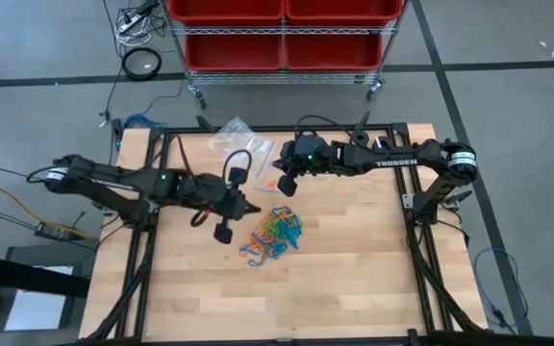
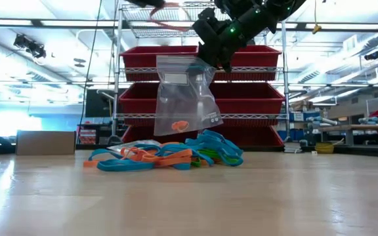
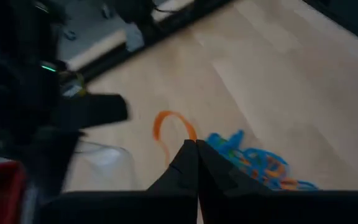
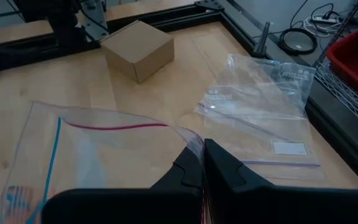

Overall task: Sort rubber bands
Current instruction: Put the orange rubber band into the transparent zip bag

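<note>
The rubber bands (image 1: 275, 235) lie in a tangled pile of blue, orange and green loops on the table's middle, also seen in the low view (image 2: 169, 156). My left gripper (image 3: 196, 148) is shut on one orange band (image 3: 166, 124), above and left of the pile (image 1: 252, 207). My right gripper (image 1: 283, 185) hangs over the pile's far side, shut on a clear zip bag (image 2: 186, 98). That bag has an orange band (image 2: 179, 124) at its bottom. My left gripper pinches the orange band at one spot of its loop (image 3: 188, 138) between its two fingertips. The rest of the loop stands out beyond the fingers, clear of the table. My right gripper (image 4: 201, 149) pinches the zip bag's top edge (image 4: 190, 138) by the red zip line, slanting down from the table's right. The bag hangs below the fingers, upright and clear of the table.
More clear bags (image 1: 239, 142) lie flat at the table's far edge, also seen in the right wrist view (image 4: 260, 99). A small cardboard box (image 4: 138, 46) stands on the table's left part. Red bins on a wire rack (image 1: 282, 34) stand beyond the far edge.
</note>
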